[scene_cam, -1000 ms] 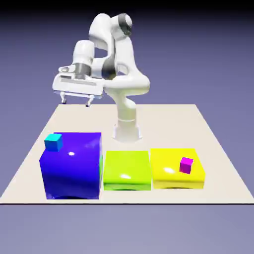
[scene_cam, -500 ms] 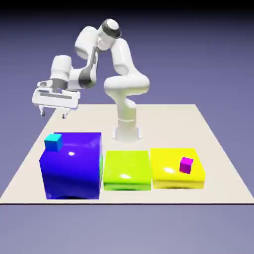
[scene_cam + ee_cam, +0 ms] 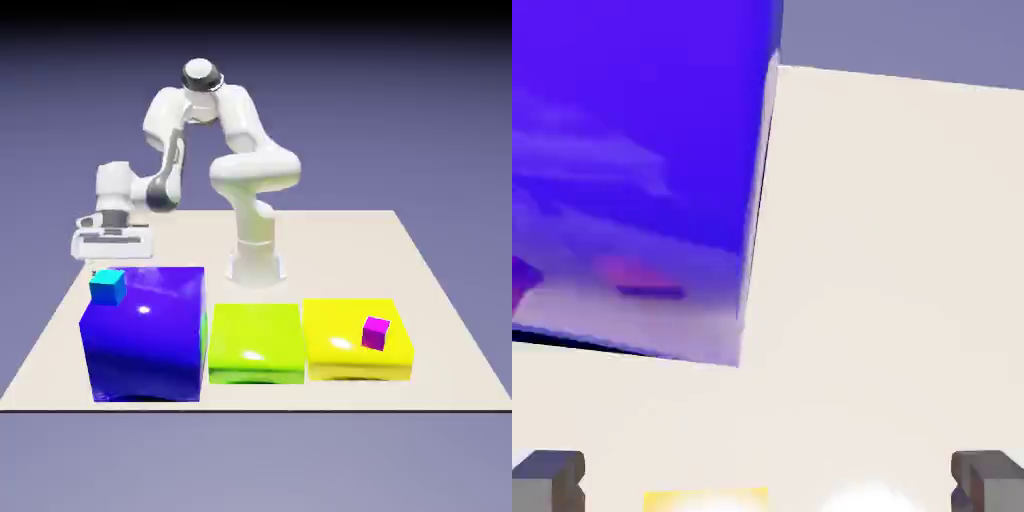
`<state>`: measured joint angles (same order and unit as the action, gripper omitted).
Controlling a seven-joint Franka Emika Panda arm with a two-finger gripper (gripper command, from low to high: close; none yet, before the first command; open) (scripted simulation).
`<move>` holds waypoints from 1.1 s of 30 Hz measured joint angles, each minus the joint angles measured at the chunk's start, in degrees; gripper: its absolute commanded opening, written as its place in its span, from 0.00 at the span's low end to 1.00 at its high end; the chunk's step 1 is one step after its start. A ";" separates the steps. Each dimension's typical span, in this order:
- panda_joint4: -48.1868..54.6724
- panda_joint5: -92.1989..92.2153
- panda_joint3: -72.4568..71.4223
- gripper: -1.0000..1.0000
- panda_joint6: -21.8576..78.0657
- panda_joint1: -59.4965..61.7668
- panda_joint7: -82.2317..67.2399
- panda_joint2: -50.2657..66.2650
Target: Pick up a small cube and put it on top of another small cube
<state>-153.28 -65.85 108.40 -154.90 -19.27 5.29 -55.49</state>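
A: Where is the hand [image 3: 110, 262] right now?

B: Low over the counter [image 3: 430, 300], behind the tall blue block [image 3: 145, 335], near the far corner on the exterior view's left. Its lower part is hidden behind that block.

A: Clenched or released?

B: Released. In the hand view the two grey fingertips [image 3: 548, 480] stand far apart at the bottom edge, with nothing gripped between them.

A: And the small cube?

B: A strip of the small cube [image 3: 704, 499], orange-yellow, shows at the bottom edge of the hand view, lying on the counter between the fingertips and nearer the one on that view's left. In the exterior view it is hidden; the blue block stands in front of it.

A: What else stands on the counter?

B: Three big blocks in a row along the near edge: the blue one, then a lower lime-green block [image 3: 255, 343] in the middle, then a yellow block [image 3: 357, 340]. A tiny cyan cube [image 3: 107, 286] sits on the blue block's far left corner, and a tiny magenta cube [image 3: 375, 333] sits on top of the yellow block.
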 measured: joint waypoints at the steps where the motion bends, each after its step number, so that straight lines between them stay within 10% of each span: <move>1: 0.15 -1.26 2.08 0.50 0.37 -0.36 -0.71 -0.44; 9: 7.02 -17.08 15.95 0.50 -3.86 -13.04 9.58 -6.24; 10: 7.41 -17.94 16.67 0.00 -4.12 -13.76 10.21 -6.56; 33: -11.14 4.13 -12.48 0.00 24.81 13.29 -22.91 -11.72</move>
<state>-164.42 -61.72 95.93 -130.09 -5.98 -17.63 -67.22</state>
